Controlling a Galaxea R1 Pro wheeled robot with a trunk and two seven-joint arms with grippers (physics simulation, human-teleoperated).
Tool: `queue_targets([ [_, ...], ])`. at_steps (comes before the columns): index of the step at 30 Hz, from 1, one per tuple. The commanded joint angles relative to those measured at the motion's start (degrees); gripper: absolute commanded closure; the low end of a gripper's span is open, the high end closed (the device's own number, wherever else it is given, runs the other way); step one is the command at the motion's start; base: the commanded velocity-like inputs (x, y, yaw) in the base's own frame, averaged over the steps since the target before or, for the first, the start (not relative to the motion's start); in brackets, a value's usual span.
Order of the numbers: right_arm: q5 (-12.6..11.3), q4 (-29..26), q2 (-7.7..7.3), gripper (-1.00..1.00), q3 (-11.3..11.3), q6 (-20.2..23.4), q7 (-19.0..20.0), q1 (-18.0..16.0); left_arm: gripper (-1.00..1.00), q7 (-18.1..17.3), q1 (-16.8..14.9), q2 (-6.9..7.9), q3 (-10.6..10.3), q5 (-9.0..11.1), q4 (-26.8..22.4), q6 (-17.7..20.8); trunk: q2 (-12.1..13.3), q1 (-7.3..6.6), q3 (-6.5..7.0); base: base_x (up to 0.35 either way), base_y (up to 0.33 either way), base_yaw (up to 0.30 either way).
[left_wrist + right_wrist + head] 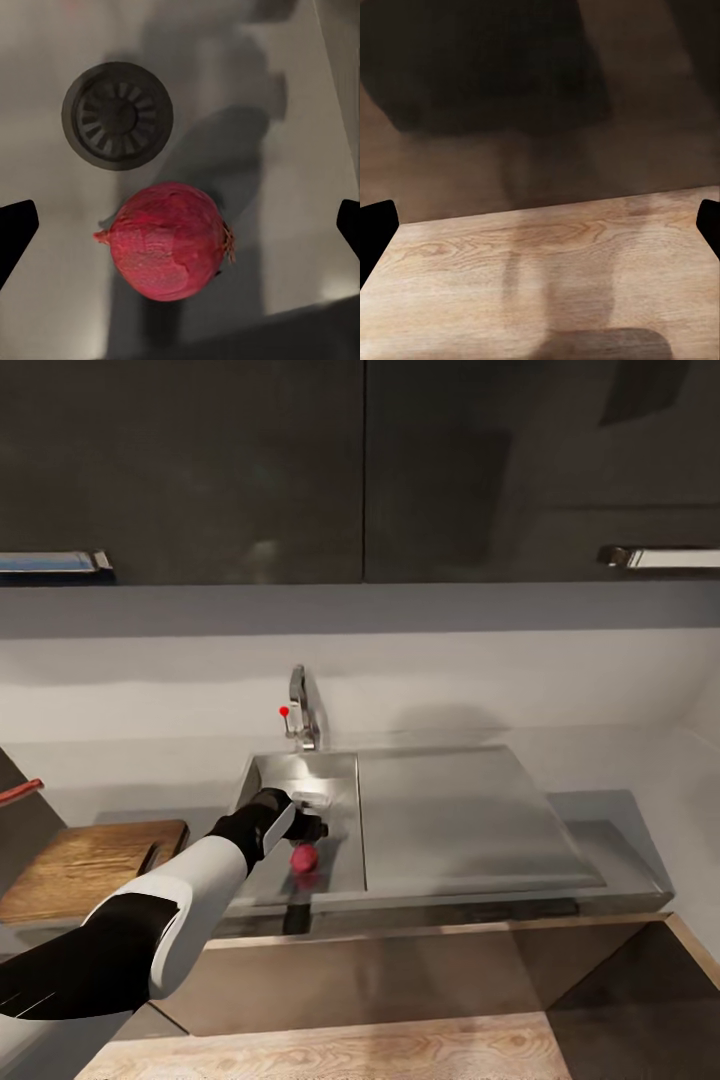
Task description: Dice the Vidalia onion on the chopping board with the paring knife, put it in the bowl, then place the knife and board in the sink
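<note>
Red-skinned onion [169, 241] lies in the steel sink [45, 67], beside its drain [118, 115].

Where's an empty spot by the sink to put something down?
The flat steel drainboard, right of the basin, looks bare, and so does the countertop strip beyond it. The basin is crowded: the onion lies there with the left end effector open over it.

The countertop [620, 850] carries the chopping board [85, 865] and sink [300, 775].

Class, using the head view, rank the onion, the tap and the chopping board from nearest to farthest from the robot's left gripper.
From the left gripper:
1. Onion, in the sink beside it.
2. Tap, behind the basin.
3. Chopping board, on the countertop to the left.
</note>
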Motion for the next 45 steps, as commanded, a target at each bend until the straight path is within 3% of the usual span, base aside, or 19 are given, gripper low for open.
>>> queue_targets([
  [1,-0.1,-0.1,0.00,-1.00,0.0,-0.1,0.0,0.0,-1.00,0.1,0.0,0.04,-0.5,0.4,0.0,0.3,-0.1,0.03,-0.19,0.000,0.000,0.000],
  [13,-0.1,-0.1,0.00,-1.00,0.0,-0.1,0.0,0.0,-1.00,0.1,0.0,0.06,-0.5,0.4,0.9,0.0,-0.1,0.03,-1.27,0.000,0.000,0.000],
  [22,-0.1,-0.1,0.00,-1.00,0.0,-0.1,0.0,0.0,-1.00,0.1,0.0,0.06,-0.5,0.4,2.2,-3.2,-0.1,0.03,-2.08,0.000,0.000,0.000],
  [45,-0.1,-0.1,-0.02,-1.00,0.0,-0.1,0.0,0.0,-1.00,0.1,0.0,0.15,-0.5,0.4,2.9,-3.5,-0.1,0.03,-4.16,0.000,0.000,0.000],
])
